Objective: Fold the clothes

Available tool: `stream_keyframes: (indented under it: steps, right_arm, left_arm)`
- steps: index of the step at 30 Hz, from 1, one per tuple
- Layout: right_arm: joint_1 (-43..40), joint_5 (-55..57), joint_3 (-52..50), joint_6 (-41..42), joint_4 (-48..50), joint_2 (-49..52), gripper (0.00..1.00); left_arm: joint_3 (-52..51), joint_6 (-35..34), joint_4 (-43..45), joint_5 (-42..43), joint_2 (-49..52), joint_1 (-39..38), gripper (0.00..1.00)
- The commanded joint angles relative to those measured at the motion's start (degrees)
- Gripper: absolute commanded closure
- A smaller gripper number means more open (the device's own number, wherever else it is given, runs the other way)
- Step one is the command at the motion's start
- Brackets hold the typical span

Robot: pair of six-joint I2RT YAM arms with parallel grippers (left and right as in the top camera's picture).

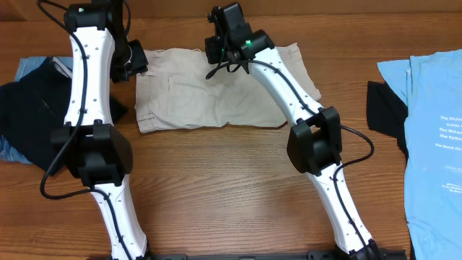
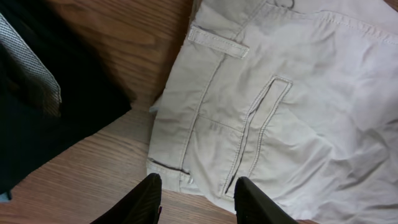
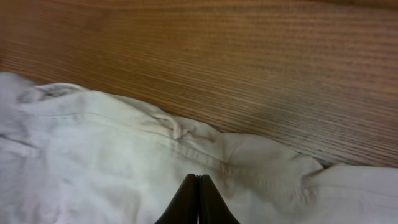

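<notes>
The pale beige trousers (image 1: 209,94) of the clothes lie folded flat at the back middle of the table. My left gripper (image 1: 134,62) hovers at their left edge. In the left wrist view it (image 2: 198,188) stands open over the hem corner of the trousers (image 2: 298,93), near the slit pocket (image 2: 261,118), with nothing between its fingers. My right gripper (image 1: 215,49) is over the trousers' far edge. In the right wrist view it (image 3: 198,182) is shut, tips pressed together just above the creased fabric (image 3: 93,162), and no cloth shows between them.
A heap of black garments (image 1: 29,108) over a bit of blue denim (image 1: 29,66) lies at the left, close to the left arm, and shows as black cloth (image 2: 50,118) in the left wrist view. A light blue white-lettered T-shirt (image 1: 433,130) and a black garment (image 1: 382,108) lie at the right.
</notes>
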Motion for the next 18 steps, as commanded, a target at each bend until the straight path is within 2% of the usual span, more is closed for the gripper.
stream_keyframes:
  steps: [1, 5, 7, 9, 11, 12, 13, 14, 16, 18]
  right_arm:
    - [-0.4, 0.7, 0.1, -0.2, 1.3, 5.1, 0.96]
    - [-0.4, 0.7, 0.1, -0.2, 1.2, 7.8, 0.96]
    - [-0.4, 0.7, 1.4, -1.4, 1.6, 6.6, 0.92]
    - [-1.0, 0.7, 3.7, -1.7, -0.3, 3.1, 0.92]
    - [-1.6, 0.7, 5.0, -1.7, -4.5, -1.2, 0.92]
    - [-1.7, 0.7, 5.2, -1.7, -9.0, -3.9, 0.92]
    - [-1.7, 0.7, 5.2, -1.7, -13.7, -5.7, 0.92]
    - [-1.7, 0.7, 5.2, -1.7, -17.6, -6.7, 0.92]
    - [-1.6, 0.5, 5.0, -1.7, -25.6, -7.2, 0.93]
    - [-1.4, 0.5, 3.5, -1.7, -27.5, -7.2, 0.93]
  left_arm:
    - [-0.3, 0.6, 0.6, 0.2, 0.4, -0.5, 0.58]
    - [-0.3, 0.6, 0.9, 0.0, 0.4, -0.5, 0.58]
    - [-0.3, 0.8, 0.6, -0.1, 0.4, -0.5, 0.62]
    - [-0.3, 1.7, 0.5, -1.3, 0.4, -0.3, 0.58]
    - [-0.3, 1.7, 0.3, -1.6, 0.4, 0.7, 0.46]
    - [-0.3, 1.7, 0.0, -1.2, 0.4, 1.5, 0.16]
    - [-0.3, 1.9, -0.5, -1.2, 0.4, 1.9, 0.03]
    - [-0.3, 2.7, -0.9, -1.0, 0.4, 2.3, 0.00]
    - [-0.9, 7.1, -1.5, 1.9, 0.4, 2.6, 0.00]
    - [-2.4, 8.0, -1.1, 3.8, 0.4, 2.7, 0.00]
